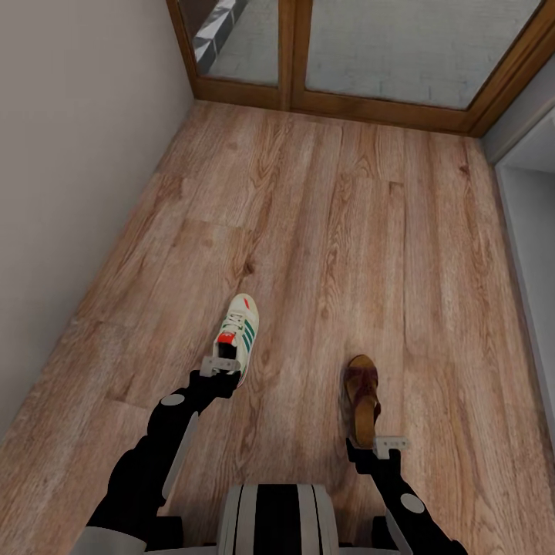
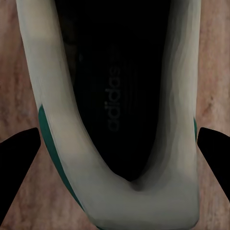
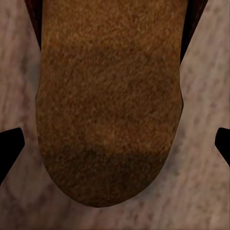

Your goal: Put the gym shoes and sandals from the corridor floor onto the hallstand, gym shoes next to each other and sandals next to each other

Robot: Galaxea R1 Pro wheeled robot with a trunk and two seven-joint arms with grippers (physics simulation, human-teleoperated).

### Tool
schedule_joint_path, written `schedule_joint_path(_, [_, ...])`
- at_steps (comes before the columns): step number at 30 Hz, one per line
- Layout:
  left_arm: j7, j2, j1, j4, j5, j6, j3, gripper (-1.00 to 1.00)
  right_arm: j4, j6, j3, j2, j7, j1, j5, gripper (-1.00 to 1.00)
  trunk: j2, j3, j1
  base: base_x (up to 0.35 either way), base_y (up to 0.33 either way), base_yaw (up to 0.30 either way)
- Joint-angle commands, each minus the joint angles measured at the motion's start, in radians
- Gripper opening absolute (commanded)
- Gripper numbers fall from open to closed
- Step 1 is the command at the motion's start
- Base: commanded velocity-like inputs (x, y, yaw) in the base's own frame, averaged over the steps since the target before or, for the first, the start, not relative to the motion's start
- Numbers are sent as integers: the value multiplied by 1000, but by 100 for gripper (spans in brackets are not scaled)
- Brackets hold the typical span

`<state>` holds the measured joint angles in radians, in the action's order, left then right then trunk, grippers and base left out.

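Note:
One white gym shoe [image 1: 240, 330] with green stripes and a red tongue patch lies toe-away on the corridor floor [image 1: 324, 231]. My left gripper [image 1: 222, 365] is at its heel. In the left wrist view the heel [image 2: 62, 143] sits between the black fingers [image 2: 19, 163], whose tips touch both of its sides, so my left gripper [image 2: 118, 129] is shut on it. One brown sandal [image 1: 362, 395] lies to the right. My right gripper [image 1: 379, 444] is at its heel and open. The fingers [image 3: 9, 148] stand clear of the sandal [image 3: 110, 105]. The other shoe and sandal are out of view.
A beige wall [image 1: 69, 154] runs along the left. Glass doors in a wooden frame [image 1: 289, 54] close the far end. A light grey surface [image 1: 532, 231] borders the floor on the right; I cannot tell whether it is the hallstand.

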<state>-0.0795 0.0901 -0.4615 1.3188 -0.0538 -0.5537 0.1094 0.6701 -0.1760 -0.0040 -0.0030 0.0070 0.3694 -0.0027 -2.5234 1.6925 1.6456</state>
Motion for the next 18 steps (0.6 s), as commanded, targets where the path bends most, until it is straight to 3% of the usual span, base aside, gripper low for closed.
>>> schedule_joint_path(1, [-6, 0, 0, 1, -6, -5, -1, -100, -1, -3, 0, 0, 1, 0, 0, -100, 0, 0, 0, 12, 0, 0])
schedule_joint_path(18, [-5, 0, 0, 2, -6, -5, -1, -100, 1, -3, -2, -2, 2, 0, 0, -100, 0, 0, 0, 1, 0, 0])
